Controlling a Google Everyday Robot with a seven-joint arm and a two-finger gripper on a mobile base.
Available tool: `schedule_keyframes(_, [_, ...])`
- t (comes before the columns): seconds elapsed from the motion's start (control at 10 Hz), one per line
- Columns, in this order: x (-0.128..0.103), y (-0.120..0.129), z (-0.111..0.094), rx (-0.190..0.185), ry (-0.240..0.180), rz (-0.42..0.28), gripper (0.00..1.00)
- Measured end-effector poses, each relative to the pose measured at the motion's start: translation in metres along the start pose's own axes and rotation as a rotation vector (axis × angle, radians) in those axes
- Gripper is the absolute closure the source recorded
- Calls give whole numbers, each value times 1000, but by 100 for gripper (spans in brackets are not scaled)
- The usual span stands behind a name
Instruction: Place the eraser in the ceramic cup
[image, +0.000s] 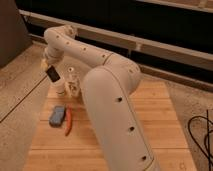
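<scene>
Hanging at the upper left of the frame, the gripper (49, 67) is letting go of the eraser (53, 74), just above the ceramic cup (60, 89); it looks small, light and stiff.

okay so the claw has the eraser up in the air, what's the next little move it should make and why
Probably keep opening the claw, so the eraser drops into the ceramic cup. The eraser hangs tilted in the claw, above the cup's rim, not yet inside it. Releasing now should drop it into the cup, as its lower end is already over the opening.
</scene>
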Motion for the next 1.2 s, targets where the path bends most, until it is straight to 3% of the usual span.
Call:
schedule_keyframes(0.2, [-1, -3, -2, 0, 2, 9, 32])
schedule_keyframes(0.4, [-1, -5, -2, -1, 3, 16, 20])
schedule_keyframes(1.2, [-1, -11, -5, -14, -4, 34, 20])
